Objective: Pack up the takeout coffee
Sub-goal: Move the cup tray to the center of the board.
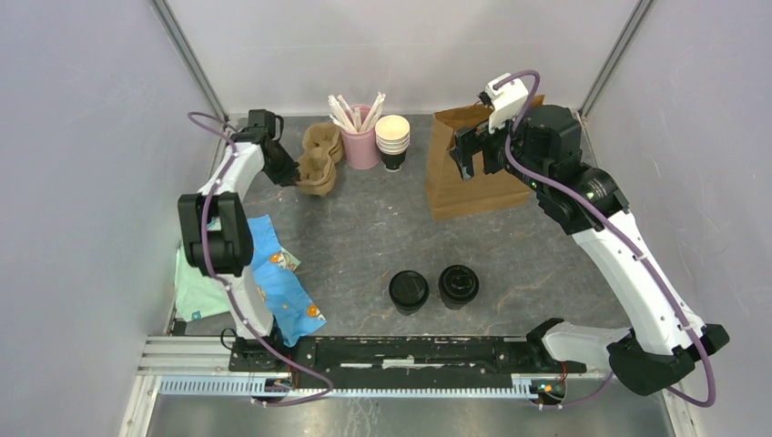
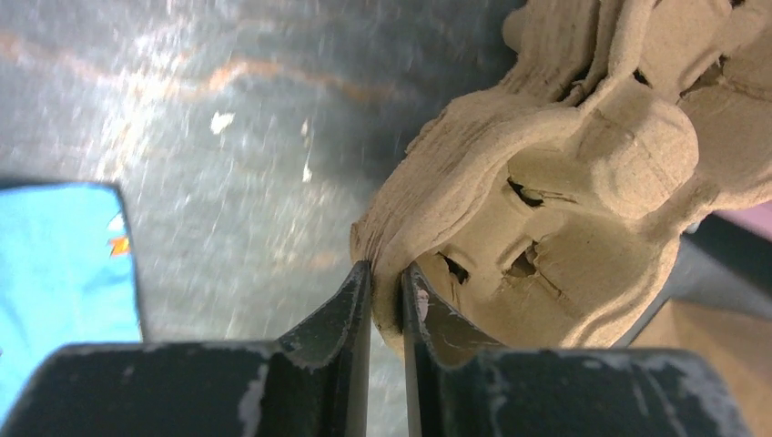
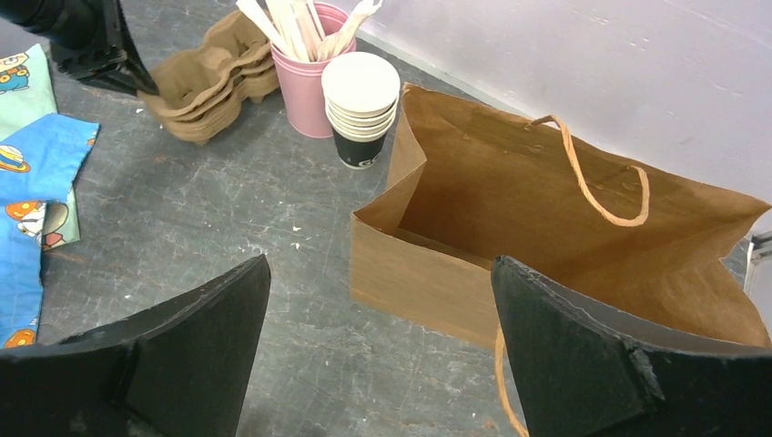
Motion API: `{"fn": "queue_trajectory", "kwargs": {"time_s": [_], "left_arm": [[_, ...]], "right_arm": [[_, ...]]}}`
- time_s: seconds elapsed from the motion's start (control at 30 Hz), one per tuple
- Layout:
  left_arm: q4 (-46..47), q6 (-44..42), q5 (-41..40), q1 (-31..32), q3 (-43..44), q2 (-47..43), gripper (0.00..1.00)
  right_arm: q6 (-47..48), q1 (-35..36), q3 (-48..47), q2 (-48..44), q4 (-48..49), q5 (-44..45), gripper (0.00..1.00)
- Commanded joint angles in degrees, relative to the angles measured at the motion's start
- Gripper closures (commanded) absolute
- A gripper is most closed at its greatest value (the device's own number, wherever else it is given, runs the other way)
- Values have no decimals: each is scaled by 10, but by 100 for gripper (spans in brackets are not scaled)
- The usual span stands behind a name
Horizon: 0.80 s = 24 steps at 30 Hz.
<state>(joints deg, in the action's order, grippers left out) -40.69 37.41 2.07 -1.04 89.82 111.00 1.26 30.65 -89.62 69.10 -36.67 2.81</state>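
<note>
Two small round black things stand side by side at the table's front middle. The left one [image 1: 409, 291] looks like the lidded takeout coffee cup. The right one [image 1: 458, 286] shows stacked rings; I cannot tell it apart for sure. The brown paper bag [image 1: 473, 187] stands open at the back right and is empty inside in the right wrist view [image 3: 510, 200]. My right gripper [image 1: 473, 150] is open and empty above the bag's near wall [image 3: 380, 261]. My left gripper [image 1: 296, 173] is shut on the rim of the top pulp cup carrier [image 2: 564, 182], with the rim pinched between its fingertips [image 2: 387, 273].
A stack of pulp carriers [image 1: 320, 157] sits at the back left. A pink cup of wooden stirrers [image 1: 361, 141] and a stack of lidless cream-rimmed cups [image 1: 393, 137] stand beside the bag. A blue patterned cloth [image 1: 273, 273] lies at the front left.
</note>
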Motion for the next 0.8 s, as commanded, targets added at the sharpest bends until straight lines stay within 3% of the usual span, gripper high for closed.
{"fn": "queue_trajectory", "kwargs": {"time_s": [0.0, 0.17, 0.37, 0.63, 0.77], "left_arm": [[-44, -50, 35, 0, -51, -93, 90], [-70, -84, 32, 0, -57, -136, 71], [-79, -93, 3, 4, -11, -153, 38], [-84, -146, -49, 117, 27, -127, 35], [-106, -163, -39, 132, 55, -78, 31]], "right_arm": [[-11, 1, 6, -17, 30, -11, 2], [-12, 1, 10, -17, 33, -21, 2], [-31, 0, 13, -14, 37, -27, 2], [-33, 0, 15, -17, 38, -27, 2], [-34, 1, 15, -18, 38, -27, 2]]}}
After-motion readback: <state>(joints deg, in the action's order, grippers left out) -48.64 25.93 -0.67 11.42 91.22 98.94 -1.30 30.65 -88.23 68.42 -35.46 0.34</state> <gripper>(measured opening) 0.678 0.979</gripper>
